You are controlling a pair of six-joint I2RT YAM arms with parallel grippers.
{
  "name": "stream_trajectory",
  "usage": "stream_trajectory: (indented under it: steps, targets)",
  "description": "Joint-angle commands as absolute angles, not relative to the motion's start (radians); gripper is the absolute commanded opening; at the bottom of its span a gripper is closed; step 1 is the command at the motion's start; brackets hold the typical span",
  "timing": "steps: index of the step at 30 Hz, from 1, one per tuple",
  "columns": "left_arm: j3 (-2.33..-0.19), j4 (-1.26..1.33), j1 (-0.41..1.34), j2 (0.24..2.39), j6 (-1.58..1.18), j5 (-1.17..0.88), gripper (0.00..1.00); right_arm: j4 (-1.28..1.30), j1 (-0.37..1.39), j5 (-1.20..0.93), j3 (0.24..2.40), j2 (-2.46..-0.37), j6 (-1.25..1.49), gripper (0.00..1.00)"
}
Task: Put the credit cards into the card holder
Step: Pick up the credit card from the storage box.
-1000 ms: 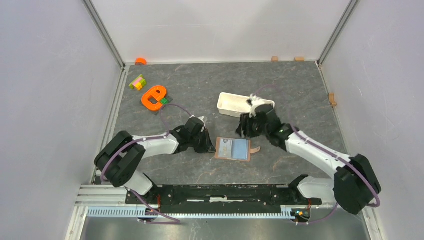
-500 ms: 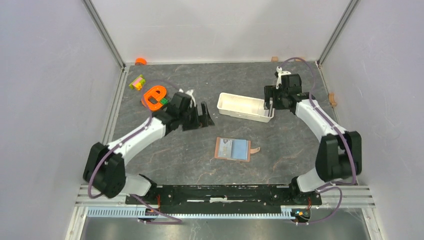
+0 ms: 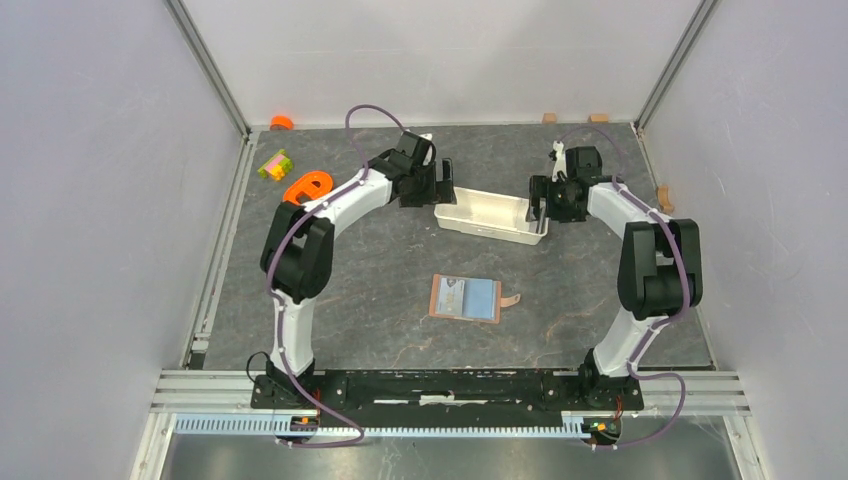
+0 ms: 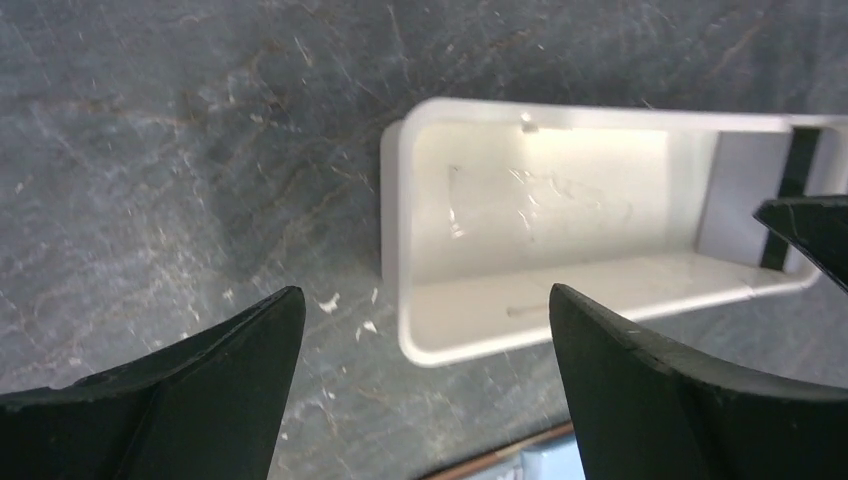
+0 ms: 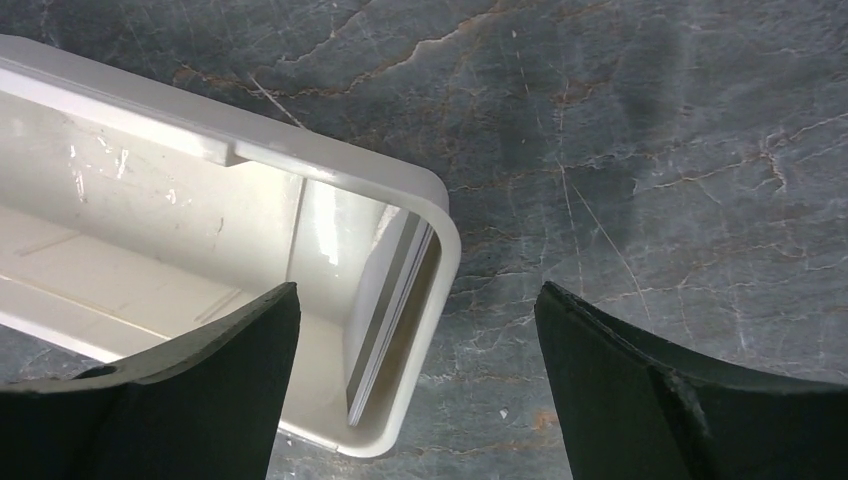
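Observation:
The card holder [image 3: 437, 297] lies open and flat in the middle of the table, with a pale blue credit card [image 3: 480, 297] on it. More credit cards [image 5: 385, 310] stand on edge against the right end wall of the white tray [image 3: 470, 222]; one shows a dark stripe [image 4: 790, 175]. My left gripper [image 3: 441, 183] [image 4: 425, 295] hangs open at the tray's left end, holding nothing. My right gripper [image 3: 543, 205] [image 5: 417, 288] is open above the tray's right end, over the standing cards. A sliver of the holder's edge [image 4: 500, 462] shows in the left wrist view.
An orange loop-shaped piece [image 3: 307, 186], a cluster of coloured blocks [image 3: 274, 164] and an orange cap [image 3: 282, 122] sit at the back left. Small wooden blocks [image 3: 549, 117] [image 3: 663, 197] lie along the back and right walls. Walls enclose the table on three sides.
Both arms swung away from the card holder toward the tray. The left gripper went from the holder's left side to the tray's left end. Both grippers opened.

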State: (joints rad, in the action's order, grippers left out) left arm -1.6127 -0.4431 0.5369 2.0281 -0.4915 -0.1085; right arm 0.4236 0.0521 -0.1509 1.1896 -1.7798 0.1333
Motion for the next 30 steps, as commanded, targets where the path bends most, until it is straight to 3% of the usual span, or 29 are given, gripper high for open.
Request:
stream_trajectory:
  steps: [1, 7, 12, 20, 30]
  targets:
    - [-1.725, -0.491, 0.537, 2.108, -0.404, -0.037, 0.95, 0.402, 0.024, -0.195, 1.23, -1.81, 0.145, 0.91]
    - [-1.74, -0.496, 0.537, 2.156, -0.372, -0.016, 0.76, 0.421, 0.006, -0.186, 1.223, -1.838, 0.143, 0.88]
    - [-1.722, -0.477, 0.537, 2.161, -0.353, -0.012, 0.52, 0.456, 0.006, -0.123, 1.224, -1.828, 0.133, 0.86]
    - [-1.712, -0.477, 0.537, 2.156, -0.331, 0.035, 0.32, 0.486, -0.018, -0.067, 1.217, -1.768, 0.127, 0.83]
    - [-1.715, -0.475, 0.54, 2.159, -0.331, 0.031, 0.27, 0.491, -0.043, -0.082, 1.207, -1.735, 0.123, 0.73]
